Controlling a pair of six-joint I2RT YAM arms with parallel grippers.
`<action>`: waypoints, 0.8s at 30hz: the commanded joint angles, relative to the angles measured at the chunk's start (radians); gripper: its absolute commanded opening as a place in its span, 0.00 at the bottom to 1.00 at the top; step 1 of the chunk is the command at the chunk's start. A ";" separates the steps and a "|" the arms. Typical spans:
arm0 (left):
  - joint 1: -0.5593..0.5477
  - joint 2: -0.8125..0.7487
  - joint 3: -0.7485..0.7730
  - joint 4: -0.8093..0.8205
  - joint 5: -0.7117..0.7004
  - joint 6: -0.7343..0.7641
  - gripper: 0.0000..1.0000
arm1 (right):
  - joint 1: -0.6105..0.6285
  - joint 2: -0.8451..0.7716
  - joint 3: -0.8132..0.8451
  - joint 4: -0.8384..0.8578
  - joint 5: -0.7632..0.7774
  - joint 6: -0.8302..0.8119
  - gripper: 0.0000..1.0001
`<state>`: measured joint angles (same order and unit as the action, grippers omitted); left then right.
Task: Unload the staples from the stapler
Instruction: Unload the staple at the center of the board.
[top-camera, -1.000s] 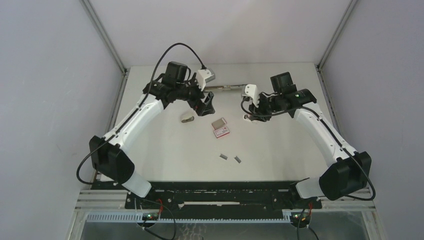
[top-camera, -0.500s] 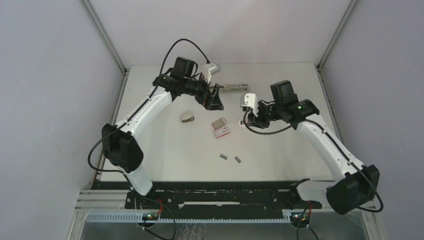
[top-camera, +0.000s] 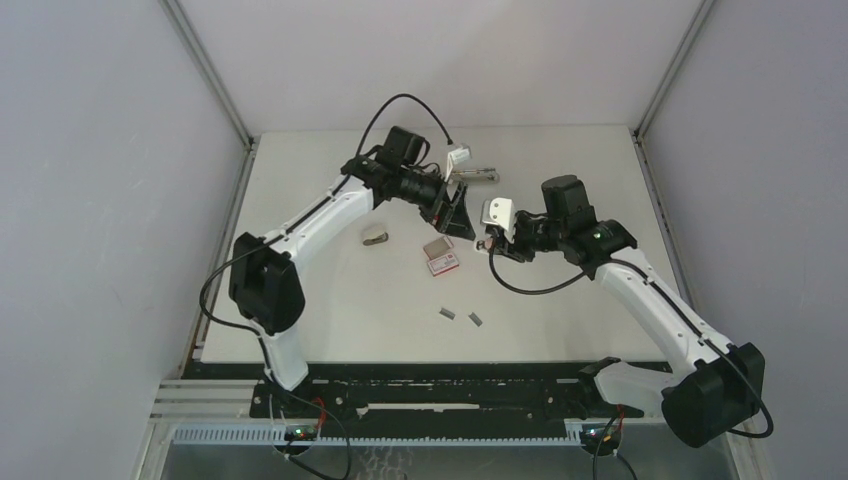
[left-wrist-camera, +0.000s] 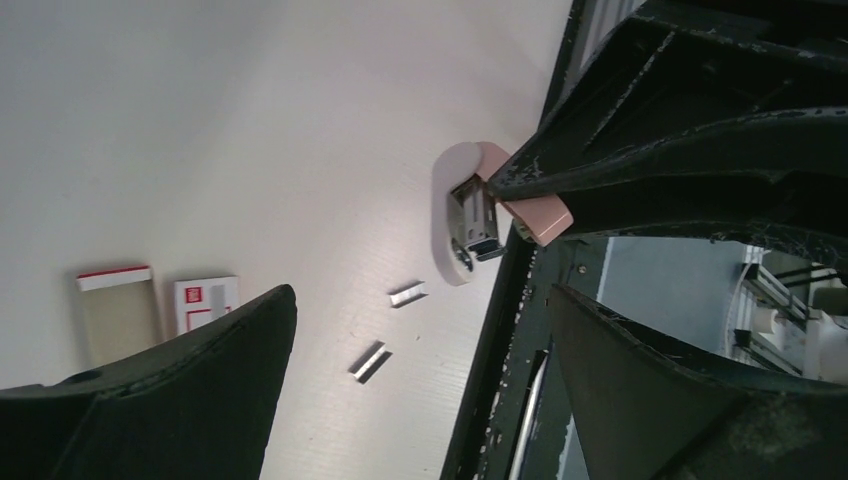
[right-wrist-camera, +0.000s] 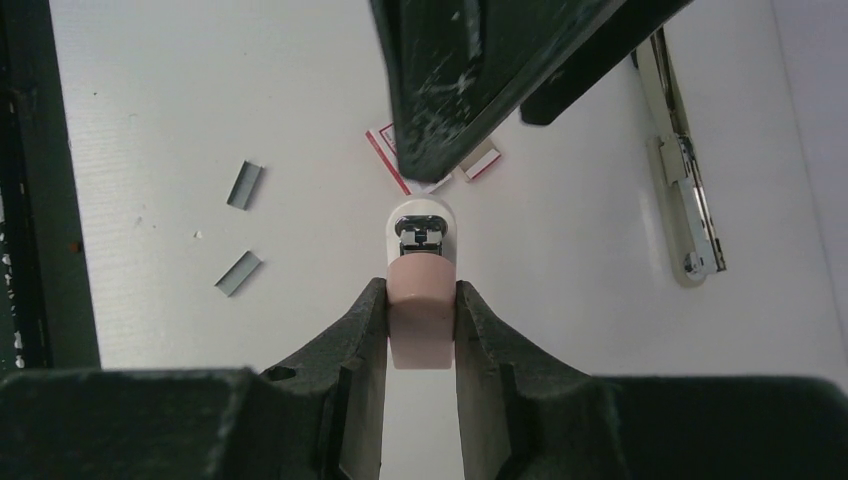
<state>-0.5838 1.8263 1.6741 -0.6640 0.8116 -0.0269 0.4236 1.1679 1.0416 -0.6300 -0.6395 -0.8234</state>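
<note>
A small pink and white stapler (right-wrist-camera: 420, 240) hangs above the table, and my right gripper (right-wrist-camera: 420, 300) is shut on its pink end. In the top view this stapler (top-camera: 484, 243) sits at the right gripper (top-camera: 490, 240), right of the box. My left gripper (top-camera: 457, 214) is open just left of it, empty; its wrist view shows the stapler (left-wrist-camera: 465, 215) ahead between spread fingers (left-wrist-camera: 200, 380). Two short grey strips of staples (top-camera: 447, 313) (top-camera: 475, 319) lie on the table nearer the bases, seen also as staples (right-wrist-camera: 244, 185) (right-wrist-camera: 238, 273) and staples (left-wrist-camera: 408, 294) (left-wrist-camera: 369, 362).
A red-and-white little box (top-camera: 440, 255) lies open below the left gripper. A second small stapler (top-camera: 375, 236) lies left of it. A long metal stapler (top-camera: 478, 176) lies at the back, also the long stapler (right-wrist-camera: 685, 190).
The left arm has swung right, bringing its open gripper close to the right gripper. The right gripper has shifted slightly nearer with the stapler still held.
</note>
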 joint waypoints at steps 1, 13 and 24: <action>-0.034 0.021 0.032 0.030 0.067 -0.034 1.00 | 0.014 -0.033 -0.008 0.099 0.003 0.015 0.00; -0.045 0.074 0.027 0.057 0.117 -0.062 0.90 | 0.033 -0.028 -0.018 0.110 0.019 0.015 0.00; -0.041 0.079 -0.008 0.094 0.169 -0.083 0.76 | 0.024 -0.042 -0.032 0.121 0.008 0.010 0.00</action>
<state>-0.6262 1.9049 1.6714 -0.6125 0.9295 -0.0891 0.4488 1.1591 1.0138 -0.5575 -0.6098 -0.8223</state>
